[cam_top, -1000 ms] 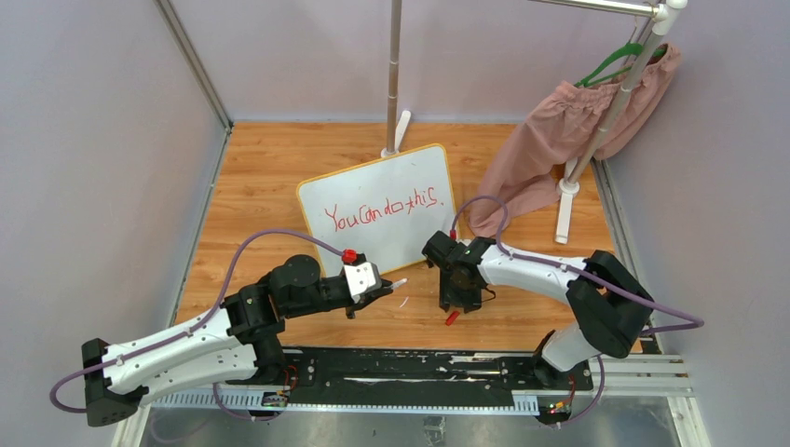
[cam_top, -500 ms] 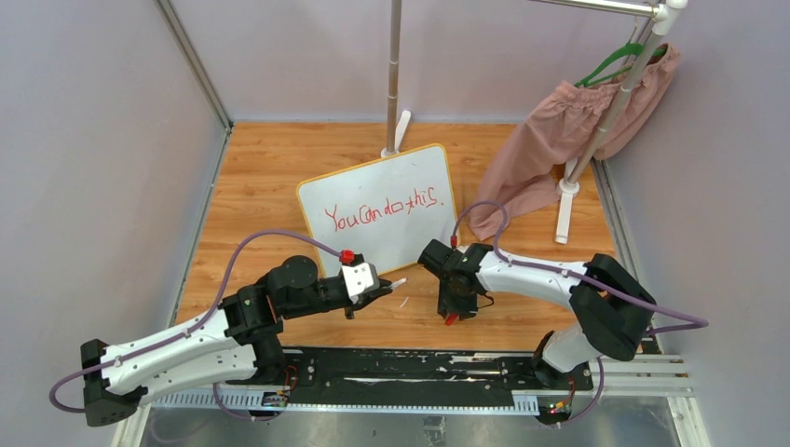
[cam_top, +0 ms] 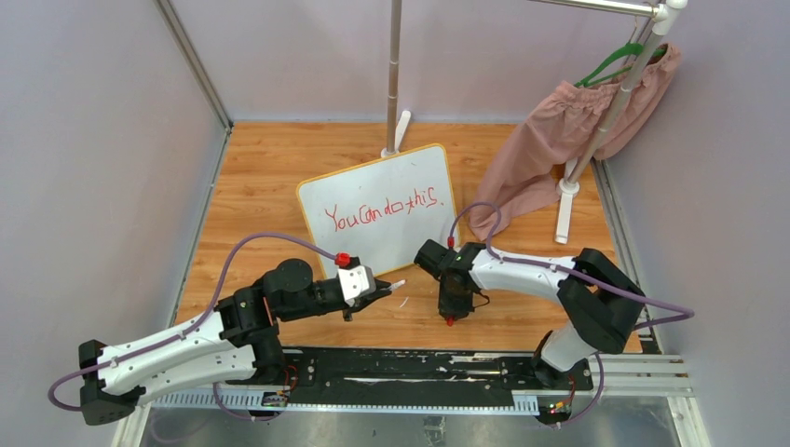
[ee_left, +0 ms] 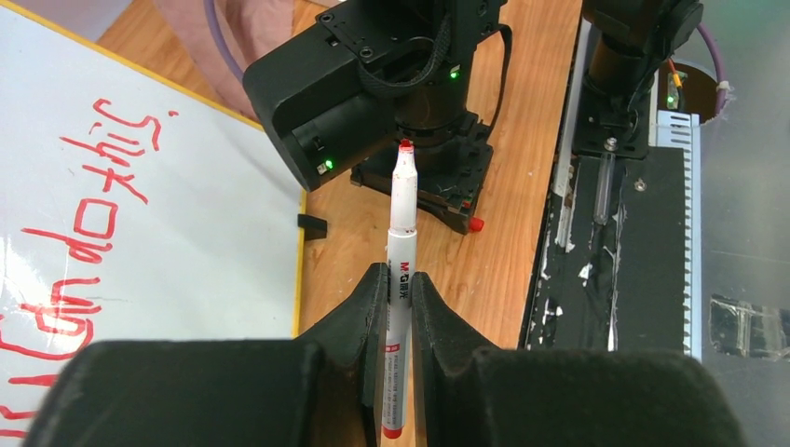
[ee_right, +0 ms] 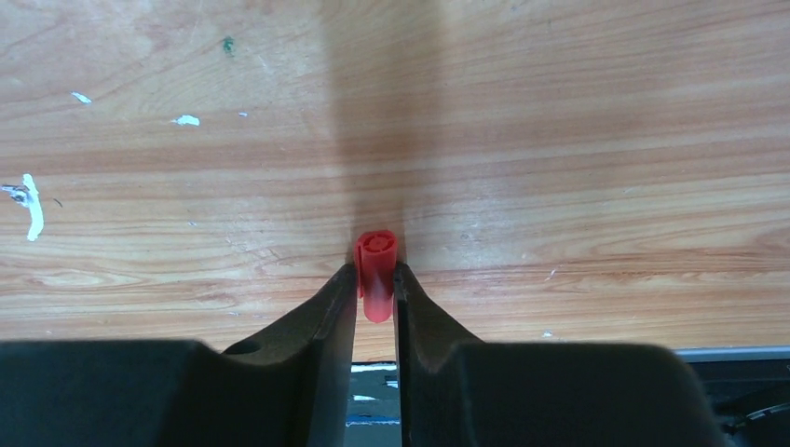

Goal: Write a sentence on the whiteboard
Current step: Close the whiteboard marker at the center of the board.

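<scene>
The whiteboard [cam_top: 379, 210] stands tilted mid-table, the sentence [cam_top: 380, 212] already across it; light, stiff, best gripped by its rim. The left gripper [ee_left: 392, 289] pinches the uncapped marker [ee_left: 400, 244]; the right gripper [ee_right: 375, 279] pinches the red cap [ee_right: 376, 272]. A pink garment [cam_top: 559, 140] hangs far right, off the board.

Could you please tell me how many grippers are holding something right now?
2: the left gripper clamps the uncapped marker, and the right gripper pinches the red cap above the table.
</scene>
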{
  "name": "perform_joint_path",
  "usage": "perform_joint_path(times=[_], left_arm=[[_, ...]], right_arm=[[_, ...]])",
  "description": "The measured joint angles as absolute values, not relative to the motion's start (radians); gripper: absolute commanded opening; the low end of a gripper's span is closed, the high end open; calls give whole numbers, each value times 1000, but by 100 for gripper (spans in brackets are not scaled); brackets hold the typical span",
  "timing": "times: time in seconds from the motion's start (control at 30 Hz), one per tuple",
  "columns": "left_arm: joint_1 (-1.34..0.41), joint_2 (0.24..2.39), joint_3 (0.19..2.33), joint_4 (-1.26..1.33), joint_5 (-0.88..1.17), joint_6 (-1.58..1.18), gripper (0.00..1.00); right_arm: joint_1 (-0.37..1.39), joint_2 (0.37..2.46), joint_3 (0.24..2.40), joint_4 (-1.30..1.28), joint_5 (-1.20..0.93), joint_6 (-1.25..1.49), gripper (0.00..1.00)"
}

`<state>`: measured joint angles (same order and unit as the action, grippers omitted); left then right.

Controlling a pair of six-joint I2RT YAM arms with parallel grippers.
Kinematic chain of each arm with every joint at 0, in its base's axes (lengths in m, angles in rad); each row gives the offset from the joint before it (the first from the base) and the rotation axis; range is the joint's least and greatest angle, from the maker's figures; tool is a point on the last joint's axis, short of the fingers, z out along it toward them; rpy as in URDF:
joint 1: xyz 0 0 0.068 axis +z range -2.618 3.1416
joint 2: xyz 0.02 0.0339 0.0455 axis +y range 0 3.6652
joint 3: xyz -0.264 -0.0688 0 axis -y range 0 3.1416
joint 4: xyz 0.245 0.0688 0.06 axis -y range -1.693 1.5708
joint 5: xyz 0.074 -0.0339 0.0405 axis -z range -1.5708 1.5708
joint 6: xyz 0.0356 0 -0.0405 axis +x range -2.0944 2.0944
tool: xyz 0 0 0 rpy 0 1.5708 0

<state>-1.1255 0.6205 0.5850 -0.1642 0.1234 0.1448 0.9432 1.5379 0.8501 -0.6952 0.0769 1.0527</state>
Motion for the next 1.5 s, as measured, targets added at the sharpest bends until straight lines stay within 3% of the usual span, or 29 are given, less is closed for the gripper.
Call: perform_joint_path(times=[0.2,0.5,0.7,1.0,1.5], left_arm=[[-1130,619,585,-167,116,144,0],[-1134,622,585,-154,109,119,0],[-1135,630,585,-132,109,82,0],[-1135,680,636,-77,101,-16,0],[-1135,805,762,23,80,-184,0]], right_arm=[[943,1531,854,-693,77,1046,0],[943,1377,885,-684,155,1007,0],[976,1088,953,-656,276,882,0],[1039,696,963,-356,374,572,0],[1039,714,950,-28,226,448,0]])
